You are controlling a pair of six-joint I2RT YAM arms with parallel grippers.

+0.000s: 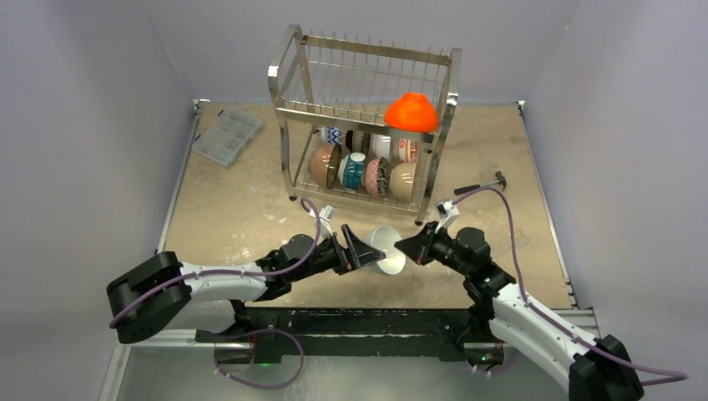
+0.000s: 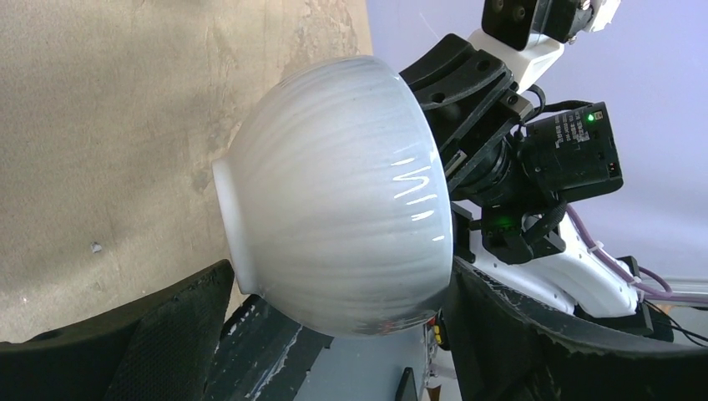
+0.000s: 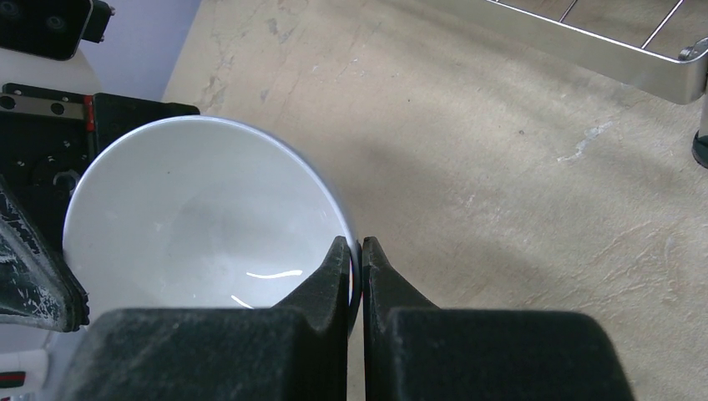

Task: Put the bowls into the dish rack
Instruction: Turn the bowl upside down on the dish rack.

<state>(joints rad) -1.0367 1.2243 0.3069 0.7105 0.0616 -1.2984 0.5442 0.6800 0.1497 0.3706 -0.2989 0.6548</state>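
A white bowl (image 1: pixel 388 249) (image 2: pixel 334 209) (image 3: pixel 200 225) hangs on its side above the table between both arms. My right gripper (image 1: pixel 411 248) (image 3: pixel 357 251) is shut on its rim, one finger inside and one outside. The open left gripper (image 1: pixel 371 252) (image 2: pixel 342 334) straddles the bowl, with one finger by its foot and the other by its rim. Whether they touch the bowl I cannot tell. The steel dish rack (image 1: pixel 288 109) (image 3: pixel 601 50) stands at the back. An orange bowl (image 1: pixel 411 113) lies upside down on its upper tier. Several patterned bowls (image 1: pixel 359 171) stand in the lower tier.
A clear plastic compartment box (image 1: pixel 227 136) lies at the back left of the table. A small hammer (image 1: pixel 484 185) lies to the right of the rack. Grey walls close in the table on three sides.
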